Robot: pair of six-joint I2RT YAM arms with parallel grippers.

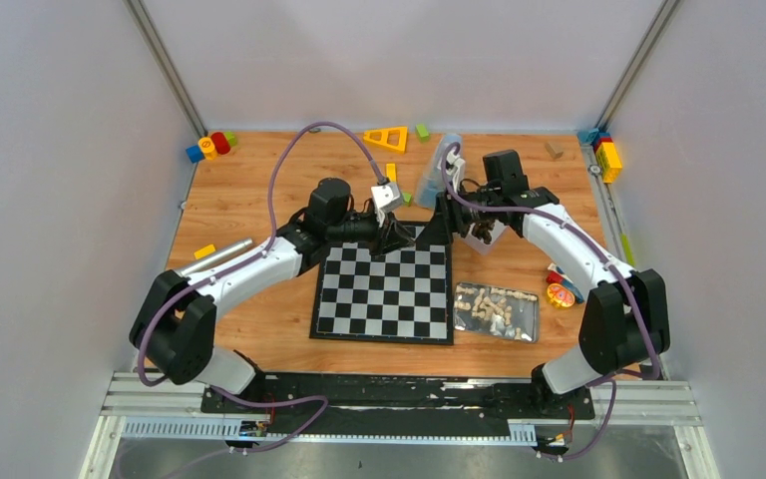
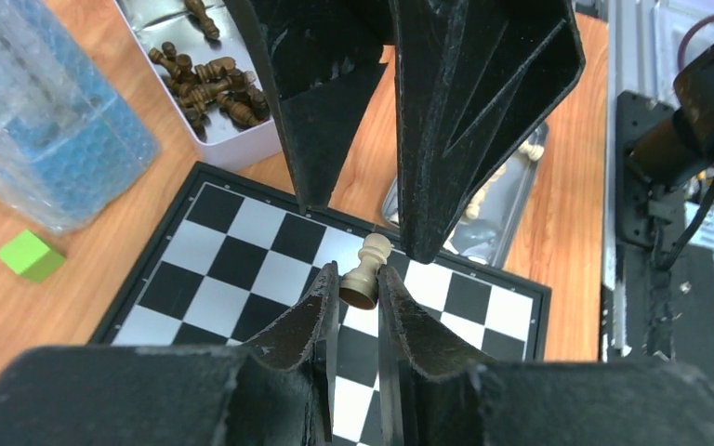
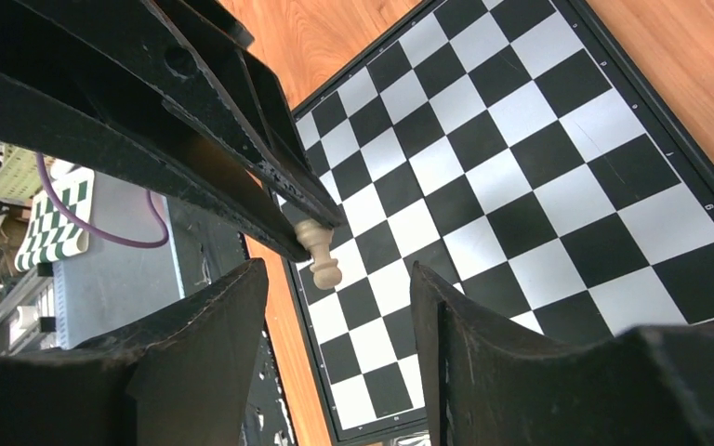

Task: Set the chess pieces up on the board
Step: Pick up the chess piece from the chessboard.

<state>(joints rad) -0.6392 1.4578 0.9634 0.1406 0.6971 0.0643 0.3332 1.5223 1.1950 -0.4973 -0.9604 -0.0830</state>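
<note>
Left wrist view: we find the left end effector clamped on the base of a pale pawn above the board, over its rows toward the counter's far edge, the right end effector standing open close by; we judge a hand-over in hand, next requiring the right end effector to close on the pawn and the left to let go.

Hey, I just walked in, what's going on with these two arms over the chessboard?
The left gripper pinches a pale pawn over the board, near its far edge. The right gripper is open, its fingers apart around that pawn without gripping it. No piece is seen standing on the board yet. The other pale pieces lie in a tray right of it, and dark pieces in a tin beyond it.
</note>
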